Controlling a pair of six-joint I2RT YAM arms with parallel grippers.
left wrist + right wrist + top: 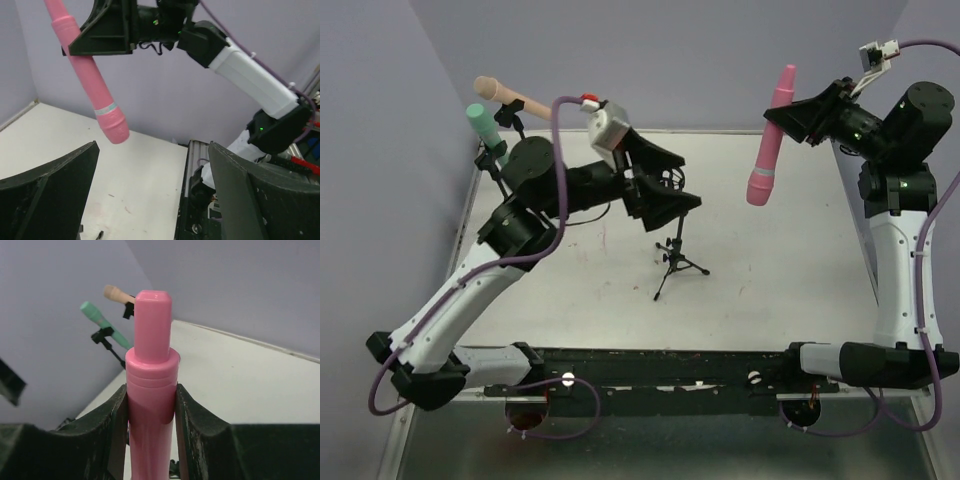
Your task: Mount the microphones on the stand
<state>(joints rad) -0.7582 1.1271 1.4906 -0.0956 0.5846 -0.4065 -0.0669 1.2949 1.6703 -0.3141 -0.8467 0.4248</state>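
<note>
My right gripper is shut on the pink microphone and holds it high over the table's right side, nearly upright with its thick end down. In the right wrist view the pink microphone is clamped between both fingers, its narrow stepped end poking out past them. My left gripper is open and empty, hovering above a small black tripod stand at mid-table. In the left wrist view the pink microphone hangs ahead of the spread fingers. The peach-tan microphone and mint-teal microphone sit clipped on stands at far left.
The purple back and side walls enclose the white table. The black rail with both arm bases runs along the near edge. The mint-teal microphone and peach-tan microphone also show in the right wrist view, on black stand clips.
</note>
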